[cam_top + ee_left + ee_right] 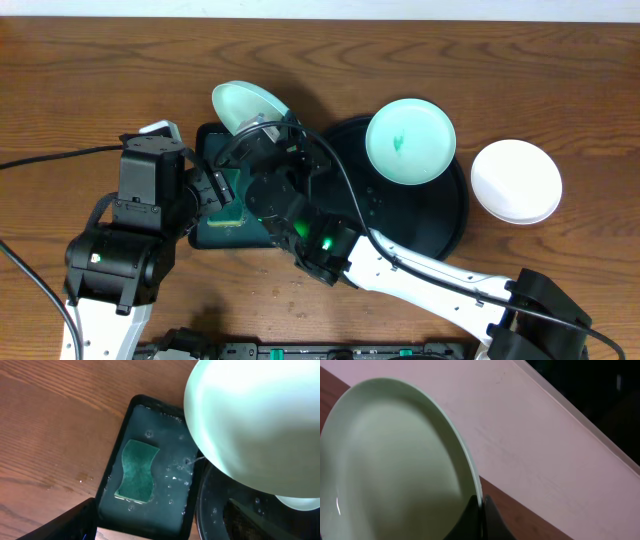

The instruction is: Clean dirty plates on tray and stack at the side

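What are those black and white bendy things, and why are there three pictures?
They are two robot arms, each ending in a two-finger claw. One picture is taken from above the wooden table; the other two come from small cameras on the arms' wrists. The right gripper is shut on the rim of a pale green plate, holding it tilted over a small dark green tray with soapy water and a green sponge in it. The left gripper is open and holds nothing. A second plate, with a small teal smear, lies on the big black tray. A white plate sits on the table beside it.
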{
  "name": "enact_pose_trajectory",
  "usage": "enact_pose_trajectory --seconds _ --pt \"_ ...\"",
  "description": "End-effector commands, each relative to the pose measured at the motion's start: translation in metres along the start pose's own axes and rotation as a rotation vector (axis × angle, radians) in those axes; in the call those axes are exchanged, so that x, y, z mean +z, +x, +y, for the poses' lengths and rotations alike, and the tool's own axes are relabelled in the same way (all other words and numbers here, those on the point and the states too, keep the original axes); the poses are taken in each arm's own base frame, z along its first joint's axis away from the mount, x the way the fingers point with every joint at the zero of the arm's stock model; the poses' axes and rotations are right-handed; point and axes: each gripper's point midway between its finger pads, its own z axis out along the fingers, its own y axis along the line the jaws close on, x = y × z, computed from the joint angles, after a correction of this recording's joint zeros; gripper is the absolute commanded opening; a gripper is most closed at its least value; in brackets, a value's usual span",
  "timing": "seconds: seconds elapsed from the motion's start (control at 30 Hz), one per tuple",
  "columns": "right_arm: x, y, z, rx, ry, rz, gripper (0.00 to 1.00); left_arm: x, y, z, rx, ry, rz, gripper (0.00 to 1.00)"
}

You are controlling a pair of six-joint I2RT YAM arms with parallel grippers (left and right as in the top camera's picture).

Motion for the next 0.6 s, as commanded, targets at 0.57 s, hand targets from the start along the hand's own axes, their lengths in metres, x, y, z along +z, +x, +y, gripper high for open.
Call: enact_pose_trajectory --seconds 0.57 --pt "-0.0055 -0.0119 -0.0157 0.032 0.035 -0.012 0.01 -0.0045 -0.0054 -0.0008 0.002 0.004 -0.016 0.8"
